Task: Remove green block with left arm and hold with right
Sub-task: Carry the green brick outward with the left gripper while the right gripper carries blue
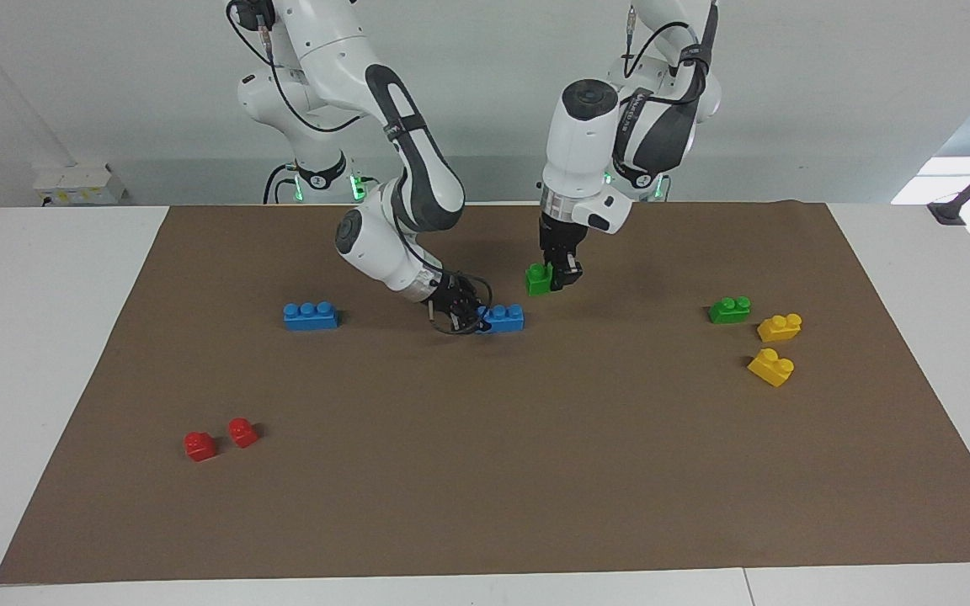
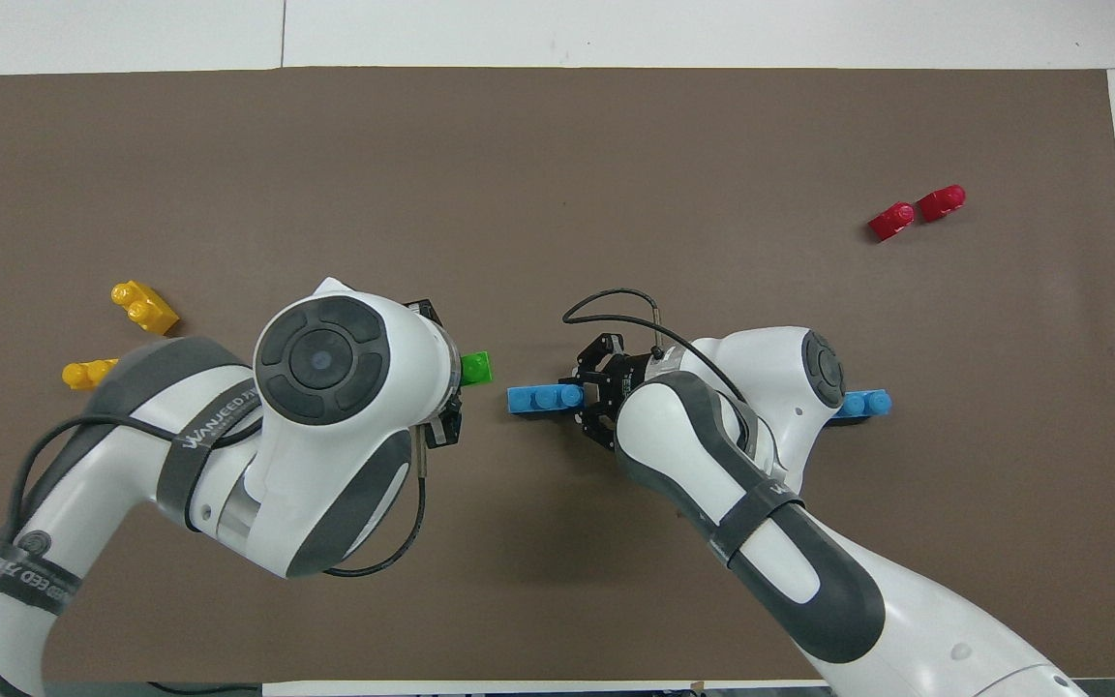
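**Green block off the base, aloft in left end effector**

Brown mat [image 1: 502,471] spread over white table [image 1: 47,353]. Left arm [image 1: 620,126] raised above the mat's middle; right arm [image 1: 392,210] bent low, wrist almost at mat level.

Step in hand, as judged: removal done, block separated from its base. Next move likely calls for carrying the block clear and setting it down, right arm keeping the base pinned meanwhile.

Blue brick [image 1: 503,318] flat on the mat, one end clamped in right end effector [image 1: 468,313], fingertips clenched on it. Second blue brick [image 1: 310,316] lying toward the right arm's end, untouched.

Left end effector [image 1: 561,276] clenched on green block [image 1: 539,279], block jutting sideways from the fingertips, airborne, well clear of the blue brick; overhead, green block [image 2: 476,369] poking out from under the wrist.

Spare green brick [image 1: 729,310] beside two yellow bricks [image 1: 778,326] toward the left arm's end. Two red bricks [image 1: 217,439] farthest from the robots.
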You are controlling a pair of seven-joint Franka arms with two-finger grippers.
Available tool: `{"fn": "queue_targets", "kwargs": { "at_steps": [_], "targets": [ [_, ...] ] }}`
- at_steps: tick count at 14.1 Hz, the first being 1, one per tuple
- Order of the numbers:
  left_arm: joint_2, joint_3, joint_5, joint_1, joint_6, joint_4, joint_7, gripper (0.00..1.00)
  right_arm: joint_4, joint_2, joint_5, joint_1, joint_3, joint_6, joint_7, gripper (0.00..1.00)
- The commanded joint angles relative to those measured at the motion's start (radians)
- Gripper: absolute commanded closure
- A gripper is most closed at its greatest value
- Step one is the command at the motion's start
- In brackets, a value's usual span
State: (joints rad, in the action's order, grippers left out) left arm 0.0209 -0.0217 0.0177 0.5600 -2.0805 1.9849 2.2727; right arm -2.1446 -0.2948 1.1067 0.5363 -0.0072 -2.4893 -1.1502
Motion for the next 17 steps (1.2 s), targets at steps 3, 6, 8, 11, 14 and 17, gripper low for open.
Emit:
{"fn": "queue_targets", "kwargs": {
  "at_steps": [3, 6, 8, 11, 14, 17],
  "targets": [
    [-0.019, -0.004, 0.001, -0.147, 0.019, 0.014, -0.289, 1.00, -0.009, 0.000, 0.030, -0.004, -0.004, -0.013, 0.027, 1.00],
    [-0.021, -0.004, -0.010, -0.270, 0.020, 0.020, -0.503, 1.00, -0.002, 0.006, 0.030, -0.033, -0.004, 0.022, 0.024, 1.00],
    [-0.021, -0.004, -0.016, -0.343, 0.017, 0.031, -0.628, 1.00, 0.032, 0.029, -0.005, -0.093, -0.013, 0.140, 0.015, 1.00],
    [-0.018, -0.004, -0.028, -0.429, -0.002, 0.048, -0.770, 1.00, 0.139, 0.081, -0.198, -0.286, -0.014, 0.361, 0.006, 1.00],
    [0.008, -0.004, -0.030, -0.492, -0.114, 0.098, -0.861, 1.00, 0.271, 0.052, -0.382, -0.514, -0.010, 0.562, 0.046, 1.00],
    [0.065, -0.004, -0.033, -0.525, -0.170, 0.111, -0.984, 1.00, 0.259, 0.039, -0.404, -0.626, -0.011, 0.596, 0.203, 1.00]
  ]
}}
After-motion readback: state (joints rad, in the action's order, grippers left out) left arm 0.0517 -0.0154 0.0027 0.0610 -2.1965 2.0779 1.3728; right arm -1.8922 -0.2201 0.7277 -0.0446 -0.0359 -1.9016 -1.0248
